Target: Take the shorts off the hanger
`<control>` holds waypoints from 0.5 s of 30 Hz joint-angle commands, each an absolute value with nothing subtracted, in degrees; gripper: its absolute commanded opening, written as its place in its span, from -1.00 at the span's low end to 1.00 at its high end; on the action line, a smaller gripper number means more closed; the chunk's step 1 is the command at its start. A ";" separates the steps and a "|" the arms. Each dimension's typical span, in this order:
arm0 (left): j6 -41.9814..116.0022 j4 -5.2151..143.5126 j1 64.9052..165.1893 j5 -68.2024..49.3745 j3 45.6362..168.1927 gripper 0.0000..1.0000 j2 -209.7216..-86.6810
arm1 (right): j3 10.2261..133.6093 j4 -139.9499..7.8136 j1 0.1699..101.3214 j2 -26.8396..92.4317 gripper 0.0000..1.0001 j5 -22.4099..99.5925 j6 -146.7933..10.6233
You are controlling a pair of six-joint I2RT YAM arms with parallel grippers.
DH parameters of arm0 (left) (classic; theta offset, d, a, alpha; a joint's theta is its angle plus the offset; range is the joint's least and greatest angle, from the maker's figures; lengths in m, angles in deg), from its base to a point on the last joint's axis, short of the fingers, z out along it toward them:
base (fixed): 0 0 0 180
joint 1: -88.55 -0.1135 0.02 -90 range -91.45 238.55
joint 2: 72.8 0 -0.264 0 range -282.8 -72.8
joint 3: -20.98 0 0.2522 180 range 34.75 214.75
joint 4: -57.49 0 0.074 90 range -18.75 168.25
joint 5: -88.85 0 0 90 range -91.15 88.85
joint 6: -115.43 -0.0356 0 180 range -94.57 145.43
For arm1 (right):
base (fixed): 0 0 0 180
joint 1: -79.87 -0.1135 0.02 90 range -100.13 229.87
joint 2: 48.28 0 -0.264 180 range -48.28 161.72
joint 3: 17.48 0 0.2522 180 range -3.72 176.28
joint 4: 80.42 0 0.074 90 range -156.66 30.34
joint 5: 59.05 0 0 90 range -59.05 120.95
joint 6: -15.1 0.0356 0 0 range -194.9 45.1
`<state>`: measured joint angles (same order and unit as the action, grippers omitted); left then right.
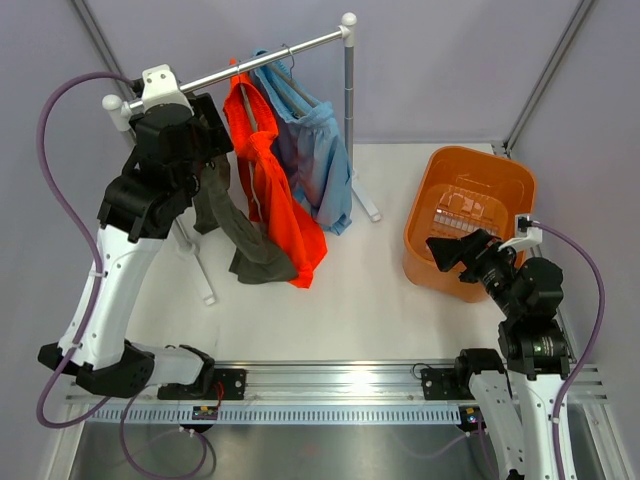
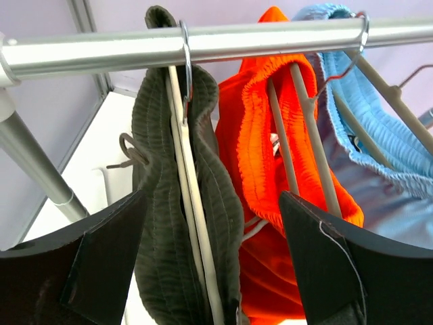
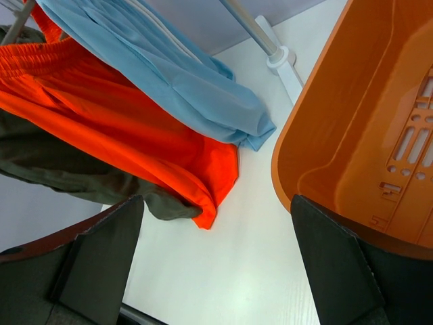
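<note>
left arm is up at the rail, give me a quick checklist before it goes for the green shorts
1. Open left jaws: ok, spread wide in the wrist view.
2. The olive shorts between them: ok.
3. Nothing else in the gap: not ok, the orange shorts also lie between them.
4. The olive pair's hanger hook seated on the rail: ok.
5. How the cloth is fixed to its hanger: cannot tell.
6. Open right jaws holding nothing, beside the basket: ok.
</note>
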<state>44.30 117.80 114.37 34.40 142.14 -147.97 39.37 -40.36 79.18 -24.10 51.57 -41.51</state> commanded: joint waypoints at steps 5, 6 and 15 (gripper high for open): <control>44.24 115.28 109.56 33.30 144.34 0.65 -151.10 | 41.81 -38.28 79.43 -24.73 0.99 51.43 -43.43; 44.41 115.29 109.12 32.69 144.34 0.65 -151.45 | 41.90 -38.19 79.43 -24.73 0.99 51.43 -43.43; 43.80 111.68 106.04 27.86 142.41 0.64 -153.74 | 42.69 -37.57 79.43 -23.85 0.99 51.34 -44.05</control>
